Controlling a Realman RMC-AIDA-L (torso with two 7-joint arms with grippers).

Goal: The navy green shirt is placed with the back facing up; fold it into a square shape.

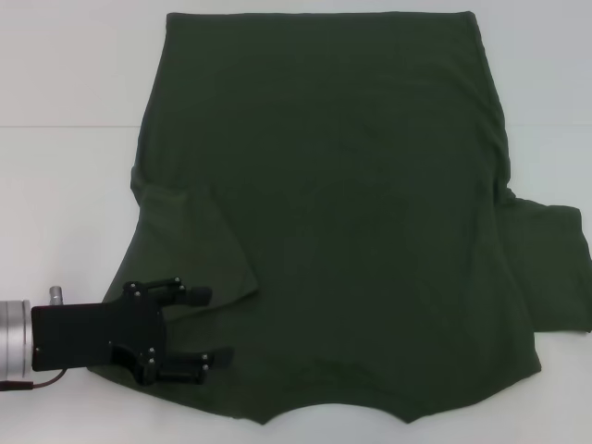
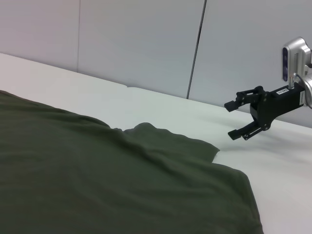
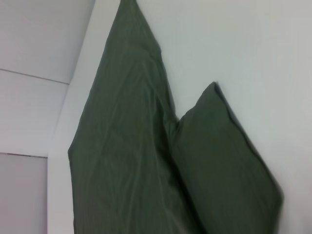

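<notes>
The navy green shirt [image 1: 351, 213] lies flat on the white table with its plain side up and its neckline [image 1: 338, 418] at the near edge. Its left sleeve [image 1: 199, 245] is folded in onto the body, while the right sleeve [image 1: 555, 268] sticks out sideways. My left gripper [image 1: 211, 326] is open, low over the shirt's near left shoulder, with its fingers straddling the cloth edge and nothing between them. My right gripper [image 2: 246, 119] appears only in the left wrist view, open and above bare table beyond the shirt [image 2: 97, 180]. In the right wrist view, the shirt [image 3: 126, 161] and the outspread sleeve [image 3: 224, 165] are visible.
The white table [image 1: 65, 185] reaches out to the left and right of the shirt. A seam line crosses it at mid-depth. Grey wall panels [image 2: 146, 44] stand behind the table's far side.
</notes>
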